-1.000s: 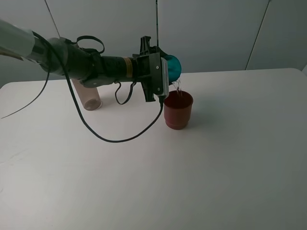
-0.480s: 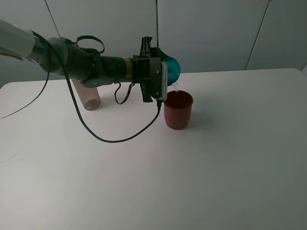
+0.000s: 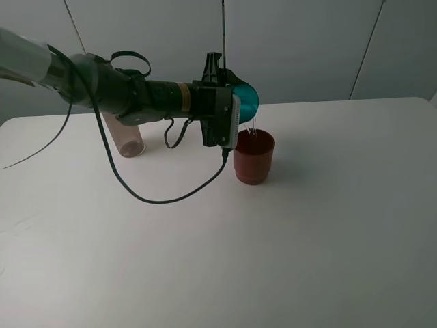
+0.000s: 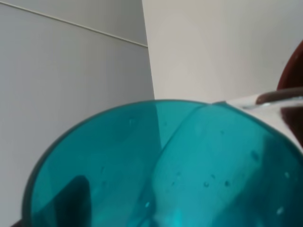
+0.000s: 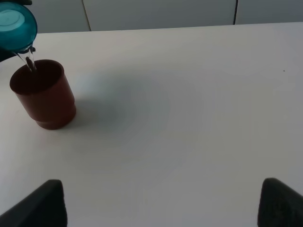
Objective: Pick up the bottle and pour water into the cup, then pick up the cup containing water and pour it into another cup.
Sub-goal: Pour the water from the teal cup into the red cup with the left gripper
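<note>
My left gripper [image 3: 237,108] is shut on the teal cup [image 3: 248,102], holding it tipped on its side just above the dark red cup [image 3: 254,156]. A thin stream of water [image 3: 252,128] runs from the teal rim into the red cup. The left wrist view is mostly filled by the teal cup [image 4: 165,165], with the red cup's rim [image 4: 294,71] at one edge. The bottle [image 3: 127,141] stands behind my left arm at the back left, its top hidden. My right gripper [image 5: 161,201] is open, well short of the red cup [image 5: 43,93] and teal cup [image 5: 16,24].
A black cable [image 3: 157,195] hangs from the left arm and loops over the white table [image 3: 307,239]. A grey panelled wall [image 3: 307,48] rises behind the table's far edge.
The left wrist has rolled slightly further, tipping the teal cup's mouth lower toward the red cup. Water keeps running. The bottle and red cup have not moved.
</note>
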{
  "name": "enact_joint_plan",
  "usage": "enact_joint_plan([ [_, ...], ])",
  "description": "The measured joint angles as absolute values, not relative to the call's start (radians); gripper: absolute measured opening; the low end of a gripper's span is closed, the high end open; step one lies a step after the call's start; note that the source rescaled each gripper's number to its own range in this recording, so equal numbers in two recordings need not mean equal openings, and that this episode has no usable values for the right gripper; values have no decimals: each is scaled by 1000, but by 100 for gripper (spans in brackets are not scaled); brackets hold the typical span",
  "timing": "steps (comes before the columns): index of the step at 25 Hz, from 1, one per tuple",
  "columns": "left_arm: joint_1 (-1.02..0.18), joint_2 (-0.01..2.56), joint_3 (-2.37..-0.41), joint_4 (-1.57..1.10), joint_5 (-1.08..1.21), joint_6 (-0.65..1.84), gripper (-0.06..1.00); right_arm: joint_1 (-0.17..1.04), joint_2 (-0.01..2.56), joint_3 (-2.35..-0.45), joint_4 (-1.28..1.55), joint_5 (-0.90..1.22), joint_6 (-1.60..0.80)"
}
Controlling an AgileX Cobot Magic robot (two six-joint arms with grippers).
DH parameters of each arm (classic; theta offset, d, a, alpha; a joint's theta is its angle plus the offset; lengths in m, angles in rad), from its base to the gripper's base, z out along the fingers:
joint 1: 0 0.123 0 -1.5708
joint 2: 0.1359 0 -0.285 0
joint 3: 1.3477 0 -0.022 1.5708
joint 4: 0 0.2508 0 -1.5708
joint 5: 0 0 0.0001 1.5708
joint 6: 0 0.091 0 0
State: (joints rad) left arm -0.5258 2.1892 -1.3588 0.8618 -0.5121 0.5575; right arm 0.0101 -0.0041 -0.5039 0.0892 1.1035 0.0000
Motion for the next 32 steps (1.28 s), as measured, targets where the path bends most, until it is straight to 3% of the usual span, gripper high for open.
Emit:
enact_joint_plan([
  [32, -530, 2161, -1359, 847, -462, 823, 9, 10, -4, -504, 89, 1104, 0],
])
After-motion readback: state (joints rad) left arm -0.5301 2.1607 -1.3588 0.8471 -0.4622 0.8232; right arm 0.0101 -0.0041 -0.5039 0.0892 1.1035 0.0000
